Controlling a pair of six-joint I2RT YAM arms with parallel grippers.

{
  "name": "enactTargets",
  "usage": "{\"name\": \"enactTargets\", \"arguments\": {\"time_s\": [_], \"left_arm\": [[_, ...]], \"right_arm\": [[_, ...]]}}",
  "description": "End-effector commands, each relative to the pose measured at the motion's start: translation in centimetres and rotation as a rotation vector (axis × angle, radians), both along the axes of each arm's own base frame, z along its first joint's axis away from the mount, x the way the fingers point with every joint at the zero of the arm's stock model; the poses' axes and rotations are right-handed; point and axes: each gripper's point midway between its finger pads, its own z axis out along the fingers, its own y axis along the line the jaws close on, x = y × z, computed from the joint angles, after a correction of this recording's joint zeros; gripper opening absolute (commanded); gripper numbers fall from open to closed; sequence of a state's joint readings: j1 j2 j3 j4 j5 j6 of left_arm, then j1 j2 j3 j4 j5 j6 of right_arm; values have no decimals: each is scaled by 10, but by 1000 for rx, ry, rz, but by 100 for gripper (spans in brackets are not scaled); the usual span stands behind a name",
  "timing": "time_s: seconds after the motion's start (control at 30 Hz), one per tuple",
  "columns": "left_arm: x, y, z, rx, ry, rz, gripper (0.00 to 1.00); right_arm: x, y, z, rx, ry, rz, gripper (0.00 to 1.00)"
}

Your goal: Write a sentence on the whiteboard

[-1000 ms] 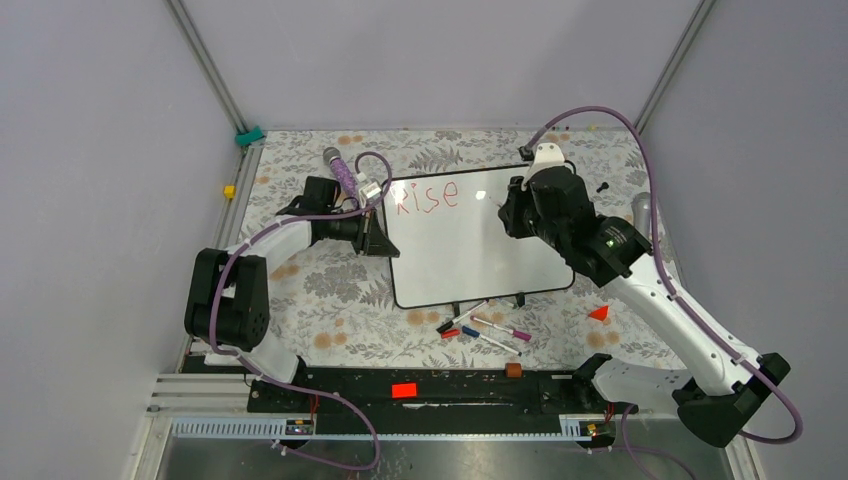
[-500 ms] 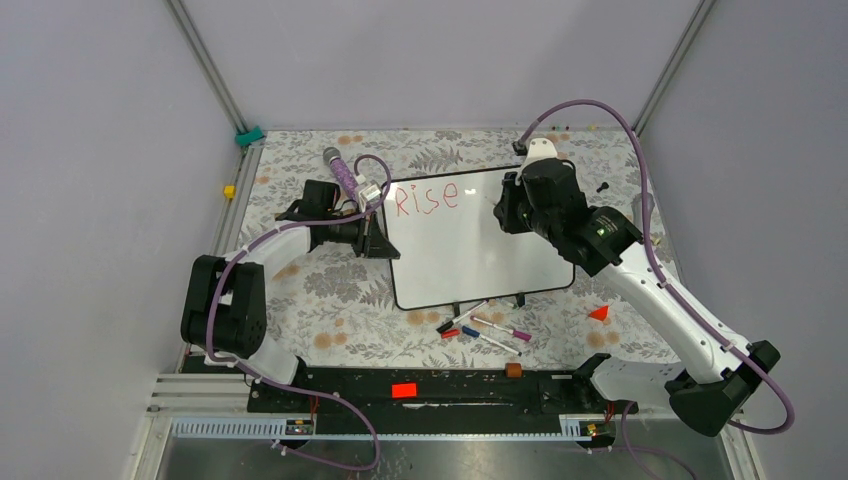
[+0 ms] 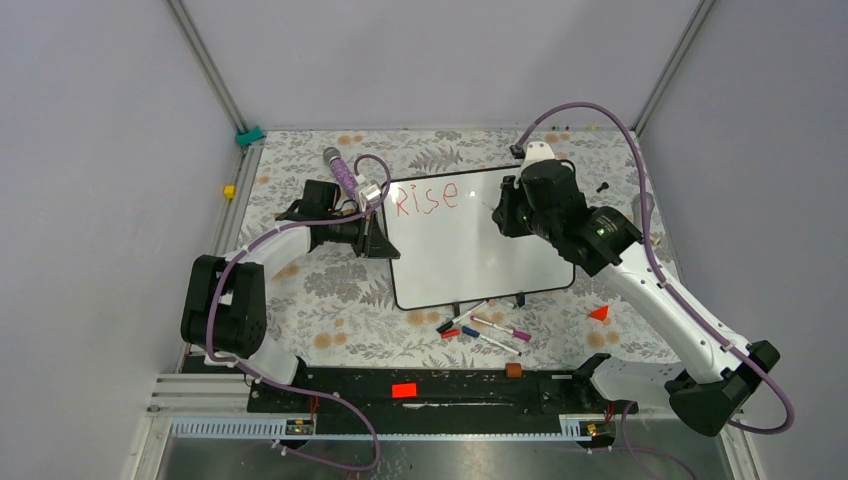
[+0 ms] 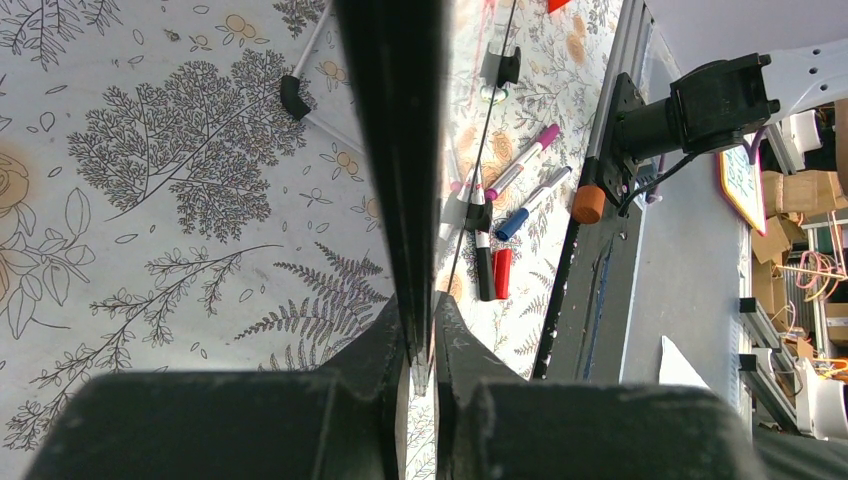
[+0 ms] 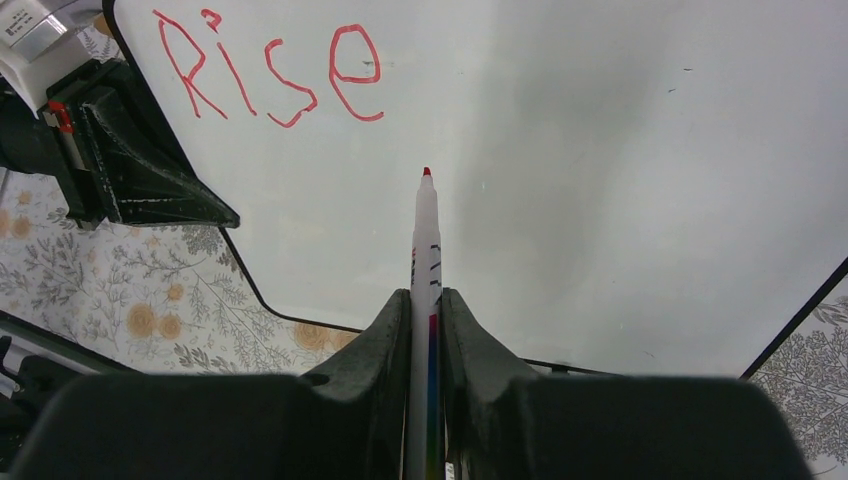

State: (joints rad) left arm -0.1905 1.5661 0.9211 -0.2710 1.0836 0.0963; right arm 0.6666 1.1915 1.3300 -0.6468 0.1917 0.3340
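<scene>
Over the last second: swung the right claw (image 5: 427, 300) a little leftward and toward the far edge of the whiteboard (image 3: 470, 255), closer to the writing. Clamped tight on a red marker (image 5: 425, 235), aimed with its tip at bare white just right of and a little below the last letter. Cannot tell whether touching the surface or hanging just above it.

Added no stroke in that time. Only "Rise" so far of the sentence (image 3: 427, 198), up in the board's far-left corner, same as a second ago.

Pinched shut on the board's left rim with the left claw (image 4: 420, 335). Nudged only slightly since a second ago, then steady. Bracing the board, by the look of it, propped up off the flowered tabletop (image 3: 330, 290) between the two arms, with spare pens (image 3: 485, 328) scattered just off its near edge.

Reads as repositioning, not writing: lining up the start of the second word. One word down, most of the sentence left. Needs a gentle touch-down beside the "e" and a firm hold on the rim, or risks sliding the board under the pen.
</scene>
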Motion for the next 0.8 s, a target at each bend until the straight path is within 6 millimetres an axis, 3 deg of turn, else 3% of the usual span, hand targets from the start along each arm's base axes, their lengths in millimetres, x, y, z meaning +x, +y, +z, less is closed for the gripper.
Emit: {"name": "enactTargets", "arguments": {"time_s": [0.0,0.17,0.43,0.53,0.77], "left_arm": [[22,17,-27,159,-54,77,0],[21,15,-27,153,-45,66,0],[22,13,-24,143,-63,38,0],[20,13,-22,149,-74,35,0],[17,11,-21,146,-76,27,0]], "right_arm": [[-6,2,-1,49,29,-5,0],[-8,21,7,117,68,28,0],[-5,42,23,-72,-11,62,0],[-9,52,15,-169,-16,81,0],[-21,58,-6,-124,30,90,0]]}}
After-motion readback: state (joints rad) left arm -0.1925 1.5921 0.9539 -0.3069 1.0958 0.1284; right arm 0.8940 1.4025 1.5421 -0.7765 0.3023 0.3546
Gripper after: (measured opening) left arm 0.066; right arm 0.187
